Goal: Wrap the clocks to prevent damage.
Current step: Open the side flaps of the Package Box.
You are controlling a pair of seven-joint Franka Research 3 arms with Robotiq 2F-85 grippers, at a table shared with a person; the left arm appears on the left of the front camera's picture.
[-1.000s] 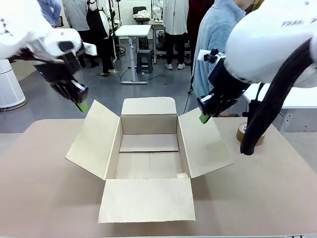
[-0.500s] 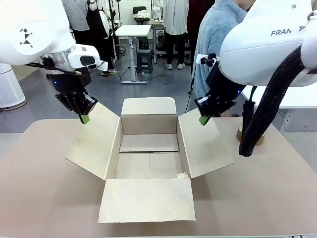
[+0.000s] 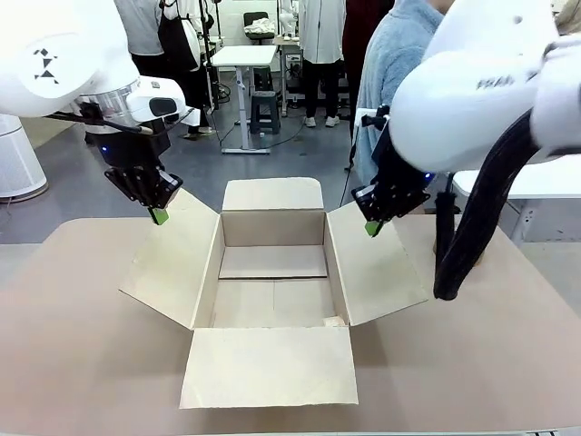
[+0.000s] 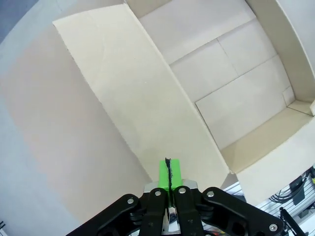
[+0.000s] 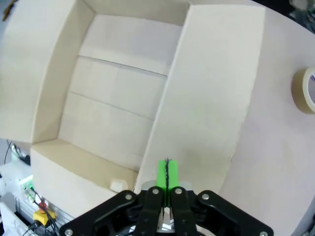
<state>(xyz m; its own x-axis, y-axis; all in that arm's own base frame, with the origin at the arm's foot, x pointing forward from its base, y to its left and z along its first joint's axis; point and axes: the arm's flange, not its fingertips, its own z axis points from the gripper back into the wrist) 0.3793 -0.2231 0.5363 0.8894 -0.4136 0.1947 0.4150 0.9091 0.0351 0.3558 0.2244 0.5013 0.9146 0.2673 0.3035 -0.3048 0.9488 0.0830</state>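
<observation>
I've got the left arm up at the left, wrist pointing down, left gripper green pads pressed flat together | right arm looms in from the right, wrist tilted down and inward, right gripper pads likewise pressed together

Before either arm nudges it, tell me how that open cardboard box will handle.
Probably light: the cardboard box looks almost empty, so it likely slides on the smooth table. Its splayed side flap would likely hinge rather than resist. Flat base, unlikely to tip.
</observation>
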